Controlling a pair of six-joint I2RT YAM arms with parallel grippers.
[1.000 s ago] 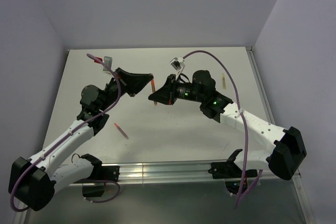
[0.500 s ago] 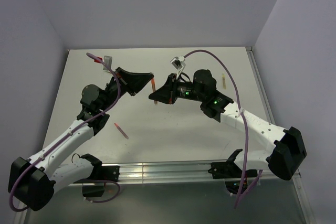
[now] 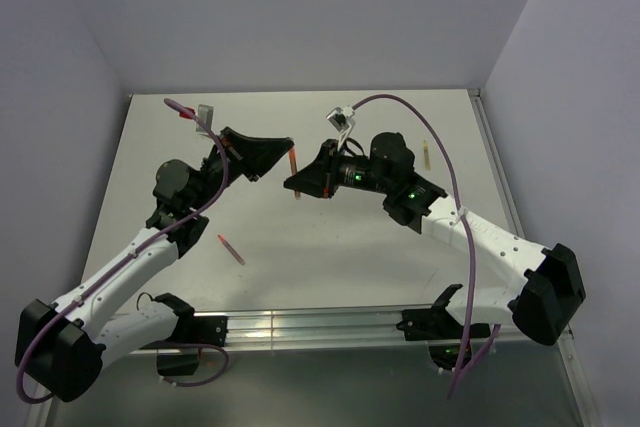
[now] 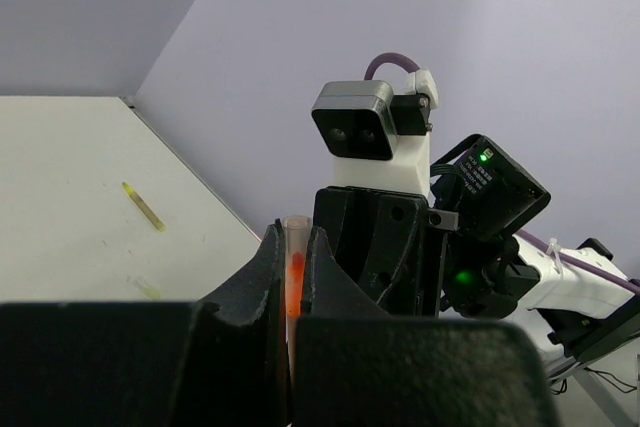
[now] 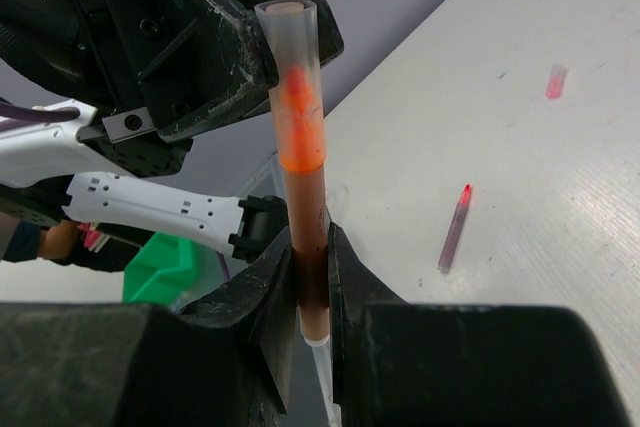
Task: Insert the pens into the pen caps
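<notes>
Pen stands upright above the desk, its lower barrel clamped in the closed right gripper. Its tip appears to sit inside 1 cap, pinched by the closed left gripper. Step in hand: seating. The next move likely calls for the right gripper to let go and close again nearer the cap.
</notes>
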